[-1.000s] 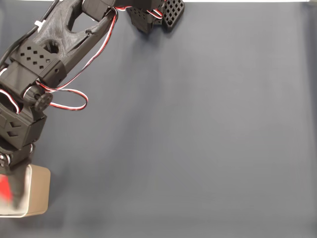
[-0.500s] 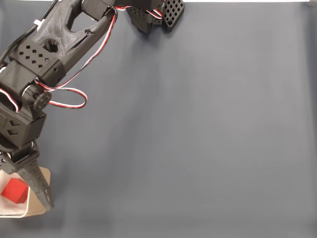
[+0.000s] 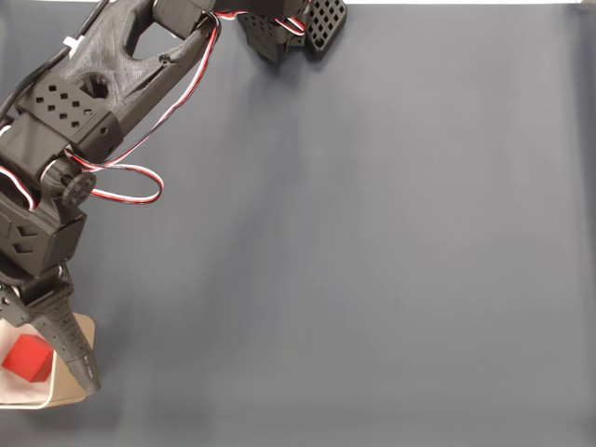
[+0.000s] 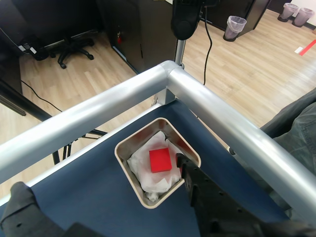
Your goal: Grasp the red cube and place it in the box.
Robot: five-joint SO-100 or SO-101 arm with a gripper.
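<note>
Claw point(image 4: 103, 195) open wide, empty. In the wrist view one dark finger point(image 4: 197, 190) rises from the bottom edge on the right, its tip over the near-right rim of the box point(image 4: 129, 174); the other finger point(image 4: 22, 210) sits low at the bottom-left corner, well apart from the first. Nothing between them. In the fixed view one tapered finger point(image 3: 70, 340) hangs over the box's right wall; whether it touches the rim cannot be told.

Red cube point(image 4: 160, 160) lies inside the box on crumpled white lining point(image 4: 143, 170), roughly central, flat face up, clear of both fingers. In the fixed view the cube point(image 3: 26, 358) shows at the left edge of frame, inside the box point(image 3: 67, 391). Placement looks done.

Box sits near a corner of the dark blue desk point(image 4: 89, 197), just inside the silver rail point(image 4: 89, 118) that frames it.

Risks from here, judged:
- Finger tip is close over the rim. A sideways or downward pull-out could catch the wall and drag or tip the box; it looks light.
- Box is near the desk corner; a shove toward the rail could wedge it there.
- Cube rests on loose lining, so a jolt to the box could shift it, though the walls should keep it in.
- Cleanest exit seems to be straight up before swinging away.
</note>
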